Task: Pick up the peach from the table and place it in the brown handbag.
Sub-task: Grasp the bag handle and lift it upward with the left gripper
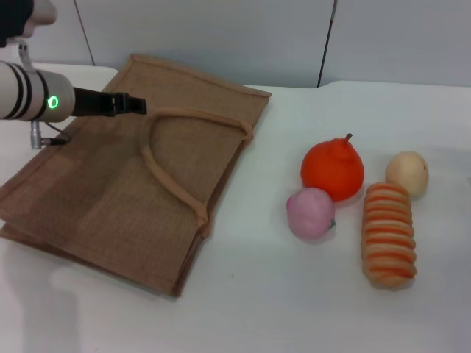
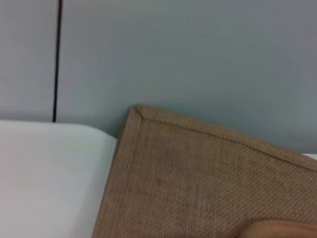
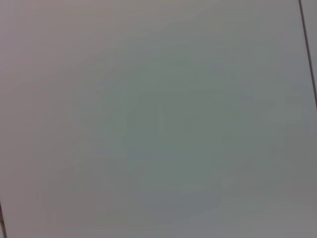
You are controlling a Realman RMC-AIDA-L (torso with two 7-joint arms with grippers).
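On the table (image 1: 257, 309) the brown handbag (image 1: 110, 198) is lying flat, my left gripper (image 1: 131, 104) hovering above it, seemingly narrow. The peach (image 1: 310, 212), touching the orange fruit (image 1: 333, 168), is looking light and smooth; I am planning to grasp the handbag's handle.

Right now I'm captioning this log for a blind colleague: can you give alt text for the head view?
A flat brown handbag lies on the left of a white table, with the left gripper above its far edge. To its right sit a pink peach, an orange fruit, a pale round fruit and a striped bread roll.
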